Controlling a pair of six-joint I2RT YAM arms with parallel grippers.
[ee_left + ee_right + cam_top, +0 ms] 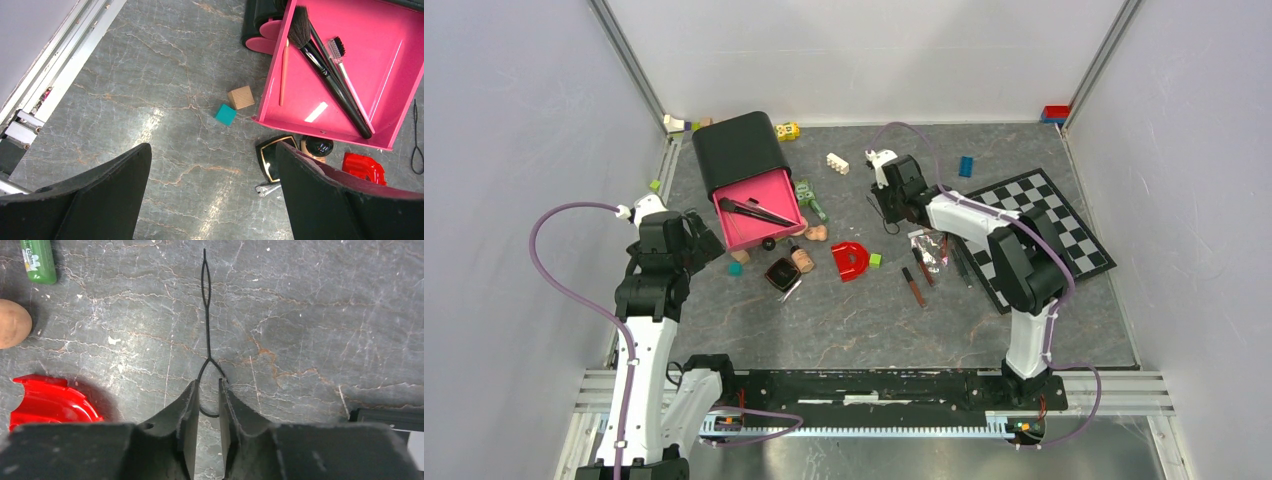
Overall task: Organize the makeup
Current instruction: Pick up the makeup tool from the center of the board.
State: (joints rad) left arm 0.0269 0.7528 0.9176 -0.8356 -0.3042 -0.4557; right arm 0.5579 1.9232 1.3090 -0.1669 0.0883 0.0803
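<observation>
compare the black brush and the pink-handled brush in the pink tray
The black brush has a thick black handle; the pink-handled brush has a slim pink one. The black brush ends in a fluffy dark head, the pink-handled brush in a small comb-like head. Both lie slanted side by side in the pink tray, heads at the same end.

Brushes (pixel 330 80) in tray (pixel 392 55), compact (pixel 272 159) before it
</observation>
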